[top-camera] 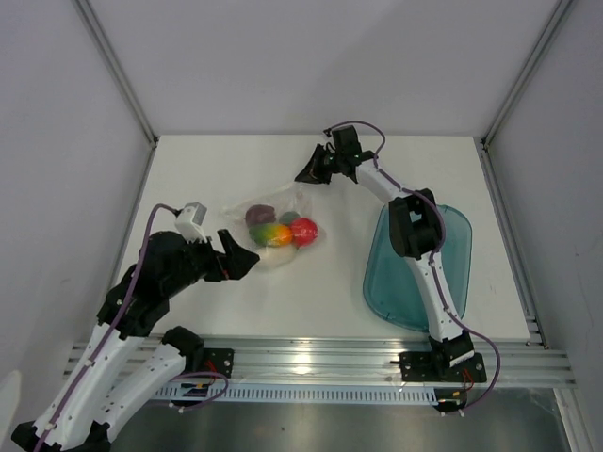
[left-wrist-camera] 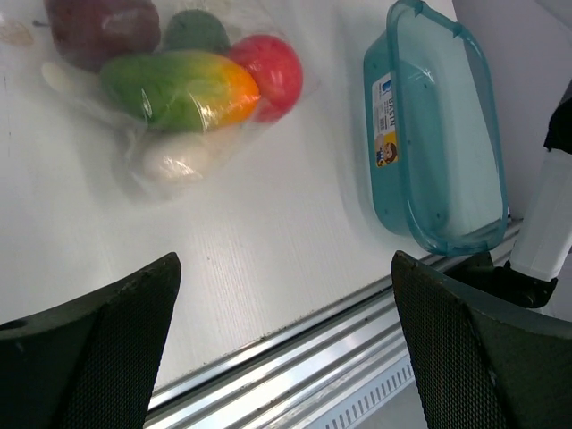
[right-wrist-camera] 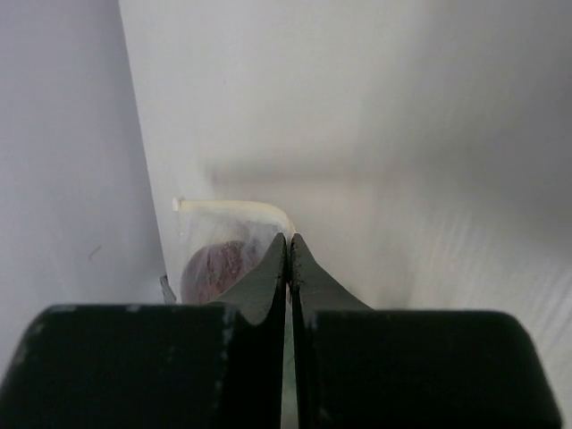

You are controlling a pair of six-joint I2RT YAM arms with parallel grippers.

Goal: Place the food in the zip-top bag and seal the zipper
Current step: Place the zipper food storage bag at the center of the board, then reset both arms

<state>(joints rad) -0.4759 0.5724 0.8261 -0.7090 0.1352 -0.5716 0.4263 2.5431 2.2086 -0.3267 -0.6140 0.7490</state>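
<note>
**Desk:** Where does the zip-top bag (top-camera: pixel 273 254) lie?

**Photographer:** Mid-table, long axis roughly crosswise; its mouth corner is raised toward the far wall; the food (top-camera: pixel 303 231) sits inside.

**Desk:** The grippers?

**Photographer:** The right gripper (top-camera: pixel 309 175) pinches the zipper (right-wrist-camera: pixel 228 207); the left gripper (top-camera: pixel 239 249) gapes wide just beside the bag; white table (top-camera: pixel 311 301), teal tray (top-camera: pixel 457 254) at right, pale walls (top-camera: pixel 283 56) around.

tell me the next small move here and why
Probably draw the right gripper a little further to the back right, then open it to let go of the zipper. Its jaws are shut on one end of the strip, the food already sits inside the zip-top bag, and the left gripper stands open, holding nothing.
</note>
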